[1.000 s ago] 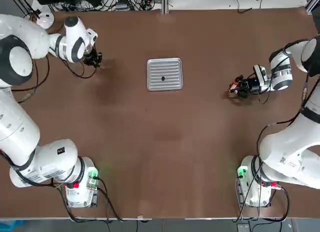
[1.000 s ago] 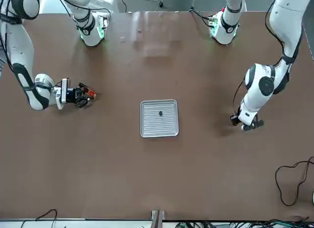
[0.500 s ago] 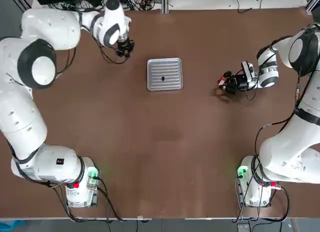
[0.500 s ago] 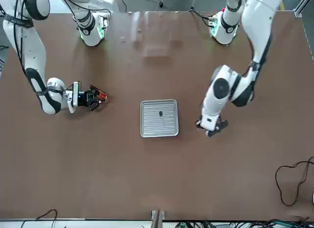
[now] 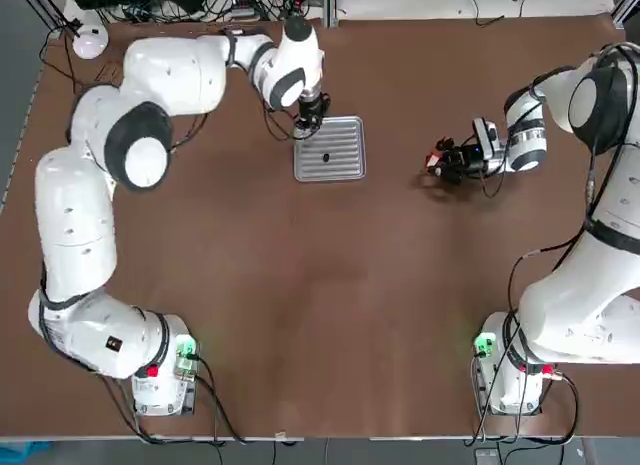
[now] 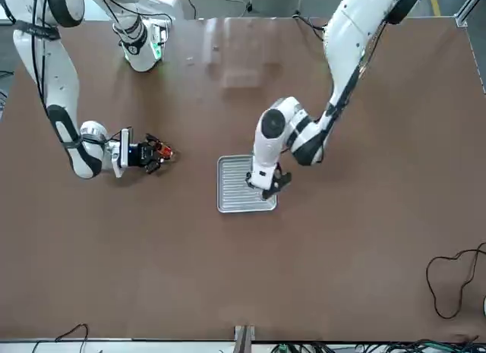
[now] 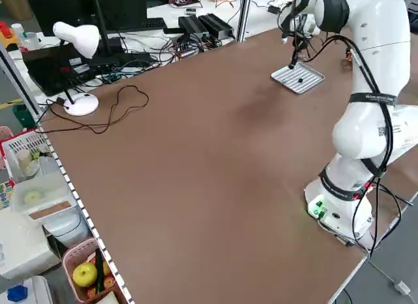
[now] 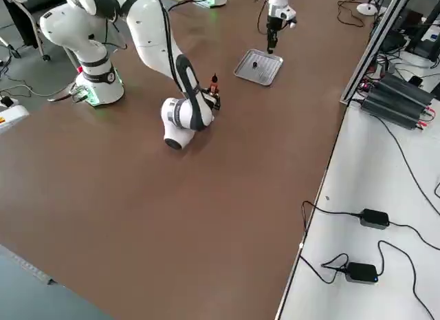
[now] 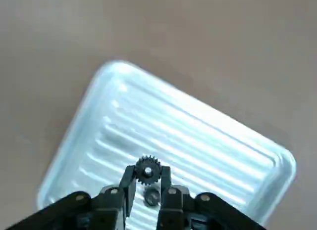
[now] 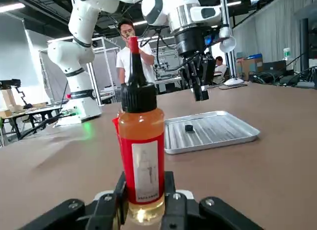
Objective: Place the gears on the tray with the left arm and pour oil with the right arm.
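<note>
Gear (image 9: 148,170) is pinched in your left claw (image 9: 148,176), which hangs over the tray (image 9: 198,146), and the grip looks to be your weak spot: the piece is tiny and toothed, so a slight twist or an uneven release could tip it sideways or make it roll. Below that claw, a second gear (image 9: 151,196) already lies on the tray. If you lower straight down without checking alignment, you could knock that one across the ribs, or set yours on top of it instead of beside it. Coming down too far could also press the claw into the tray and shift it on the tabletop (image 5: 300,285)

Your right claw (image 10: 145,183) is closed around the oil bottle (image 10: 145,168), held upright and well apart from the left claw. Squeeze too hard and oil may spurt early; tilt before the left claw clears and you could wet or bump it

Count for yourself: two gears, one in the left claw and one beneath it; one tray; one bottle; two claws, both loaded
</note>
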Tool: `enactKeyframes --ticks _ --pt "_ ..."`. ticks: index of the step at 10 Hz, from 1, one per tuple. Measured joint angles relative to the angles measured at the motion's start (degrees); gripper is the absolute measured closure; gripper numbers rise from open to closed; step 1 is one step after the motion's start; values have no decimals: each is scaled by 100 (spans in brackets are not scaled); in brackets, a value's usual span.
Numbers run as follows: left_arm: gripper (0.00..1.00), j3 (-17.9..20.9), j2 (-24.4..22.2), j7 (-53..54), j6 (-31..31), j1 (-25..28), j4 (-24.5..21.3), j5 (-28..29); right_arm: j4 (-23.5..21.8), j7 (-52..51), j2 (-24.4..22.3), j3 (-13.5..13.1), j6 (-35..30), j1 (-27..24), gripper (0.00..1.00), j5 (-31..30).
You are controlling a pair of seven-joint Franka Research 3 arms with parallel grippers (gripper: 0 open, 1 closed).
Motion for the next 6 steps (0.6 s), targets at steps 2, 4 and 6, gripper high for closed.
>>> enactKeyframes --ticks 2,4,6 --pt "76 77 381 -210 0 -465 496 0 -20 18 -12 -2 59 210 69 233" --pt "76 341 691 -214 -5 -823 851 0 -29 27 -13 -3 102 367 69 416" --pt "76 447 911 -214 -6 -937 925 2 -35 28 -13 -5 165 500 69 586"
